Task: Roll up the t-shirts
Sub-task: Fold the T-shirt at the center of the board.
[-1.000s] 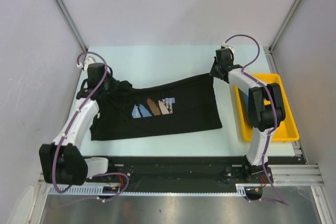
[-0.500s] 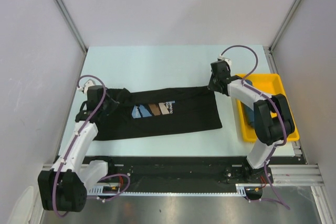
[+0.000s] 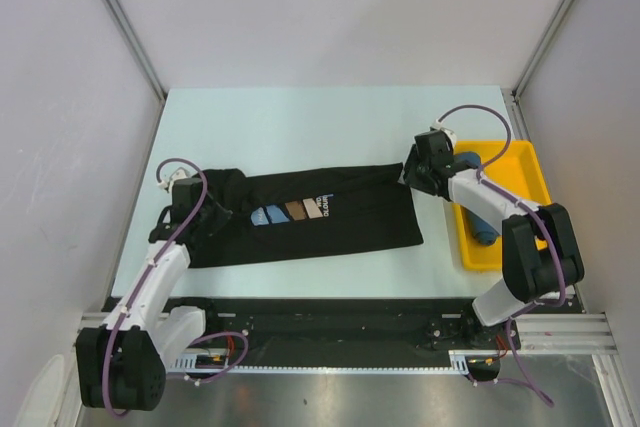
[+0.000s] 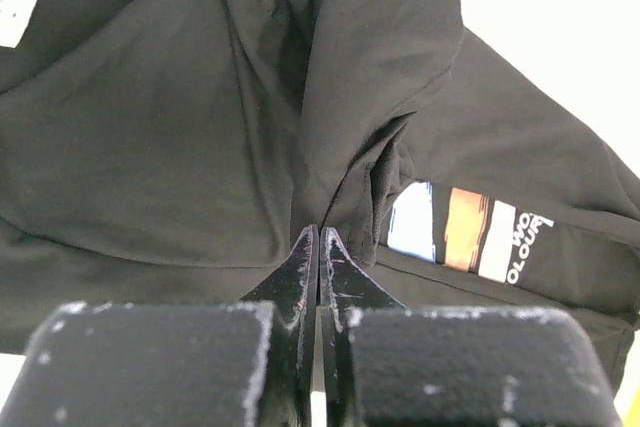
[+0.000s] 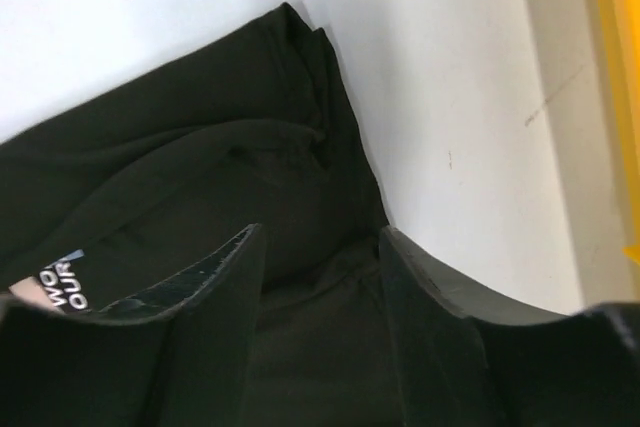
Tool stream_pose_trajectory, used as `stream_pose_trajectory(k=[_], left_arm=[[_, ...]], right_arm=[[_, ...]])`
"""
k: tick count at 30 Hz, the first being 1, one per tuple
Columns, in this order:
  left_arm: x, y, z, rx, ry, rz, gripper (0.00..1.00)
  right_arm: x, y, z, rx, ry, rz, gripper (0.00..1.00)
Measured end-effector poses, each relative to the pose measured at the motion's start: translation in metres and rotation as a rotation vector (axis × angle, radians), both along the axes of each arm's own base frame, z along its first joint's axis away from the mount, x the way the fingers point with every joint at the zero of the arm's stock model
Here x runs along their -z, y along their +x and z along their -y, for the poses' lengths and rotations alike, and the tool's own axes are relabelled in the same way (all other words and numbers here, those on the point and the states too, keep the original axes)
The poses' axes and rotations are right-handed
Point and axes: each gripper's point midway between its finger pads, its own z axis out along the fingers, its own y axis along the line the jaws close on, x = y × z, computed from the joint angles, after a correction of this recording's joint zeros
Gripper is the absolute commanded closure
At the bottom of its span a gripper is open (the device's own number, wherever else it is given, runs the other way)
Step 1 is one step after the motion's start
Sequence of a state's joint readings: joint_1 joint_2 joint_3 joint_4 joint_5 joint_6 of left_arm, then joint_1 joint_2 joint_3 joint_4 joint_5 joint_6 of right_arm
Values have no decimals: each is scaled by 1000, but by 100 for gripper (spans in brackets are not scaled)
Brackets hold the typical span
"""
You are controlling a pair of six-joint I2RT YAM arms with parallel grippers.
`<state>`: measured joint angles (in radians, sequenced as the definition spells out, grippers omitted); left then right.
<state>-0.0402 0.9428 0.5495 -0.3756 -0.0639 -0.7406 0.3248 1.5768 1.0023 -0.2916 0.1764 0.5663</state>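
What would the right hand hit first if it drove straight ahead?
The black t-shirt: the open right hand points at its corner, with cloth showing between the fingers. Whether it touches the cloth is unclear.

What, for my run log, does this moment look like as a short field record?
black t-shirt: spread on the table, partly folded, print showing
teal-blue t-shirt: inside the yellow bin, to the right
left gripper: shut, pinching bunched cloth at the black t-shirt's left end
right gripper: open, fingers apart over the black t-shirt's far right corner
rolling: not yet visible
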Motion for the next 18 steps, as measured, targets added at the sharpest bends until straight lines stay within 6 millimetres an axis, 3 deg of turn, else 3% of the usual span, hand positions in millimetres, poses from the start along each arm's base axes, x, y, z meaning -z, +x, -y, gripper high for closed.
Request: stream_pose_trajectory(k=[4, 8, 15, 18], left_arm=[[-2, 0, 2, 8, -8, 6, 100], [-1, 0, 3, 14, -13, 5, 100], [0, 2, 4, 23, -12, 3, 100], [0, 2, 4, 24, -12, 1, 100]], right_arm=[[-12, 6, -3, 16, 80, 40, 43], [-14, 20, -8, 24, 141, 77, 53], [25, 28, -19, 18, 176, 8, 65], [30, 27, -19, 21, 177, -5, 74]])
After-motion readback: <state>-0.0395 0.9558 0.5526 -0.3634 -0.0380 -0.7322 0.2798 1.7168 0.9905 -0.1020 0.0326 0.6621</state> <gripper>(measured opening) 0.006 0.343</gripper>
